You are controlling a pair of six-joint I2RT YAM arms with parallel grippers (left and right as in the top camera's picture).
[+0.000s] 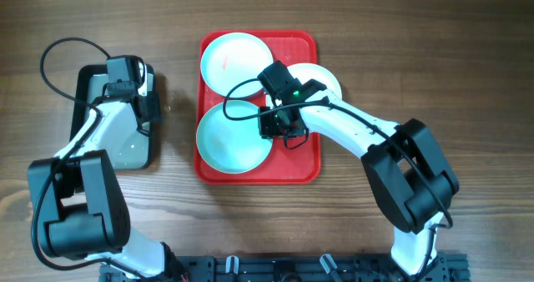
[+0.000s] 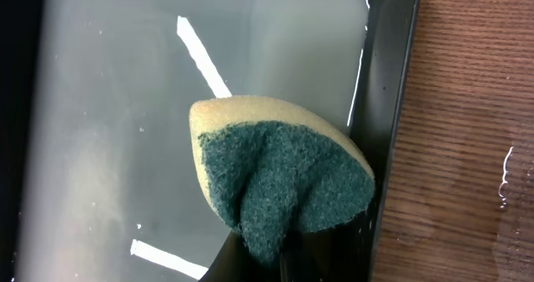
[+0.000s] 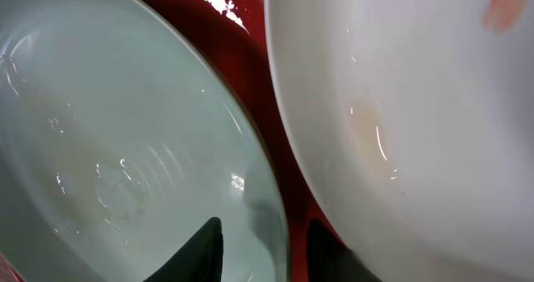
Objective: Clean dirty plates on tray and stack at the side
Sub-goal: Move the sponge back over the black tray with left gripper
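Risk first: the right hand [image 3: 267,232] is set astride the rim of the near turquoise plate [image 1: 229,140], one finger inside the dish and one outside over the red. The fingers are partly spread, and whether the rim is truly pinched cannot be told. The glaze is seen to be wet and glossy, so on a loose hold the plate may well be let slip and dropped back onto the tray [image 1: 304,169]. A neighbouring plate [image 3: 417,107] is lying just beside that rim; which of the other two it is cannot be made out. It could be knocked if the near plate is dragged sideways. A reddish smear [image 3: 501,7] is shown on it, so it is judged not yet clean.

At the left, the sponge [image 2: 275,173] is pinched tight in the left hand [image 2: 279,264]. If it is carried across dripping, the bench [image 1: 417,48] would be wetted.

Containers now: all three plates are held by the tray, mid-bench. The far turquoise plate [image 1: 234,58] and the white plate [image 1: 327,75], partly covered by the arm, are joined by the near one. Nothing is stacked at the side. The metal pan [image 1: 88,78], left of the tray, is covered by what looks like a thin film of water.
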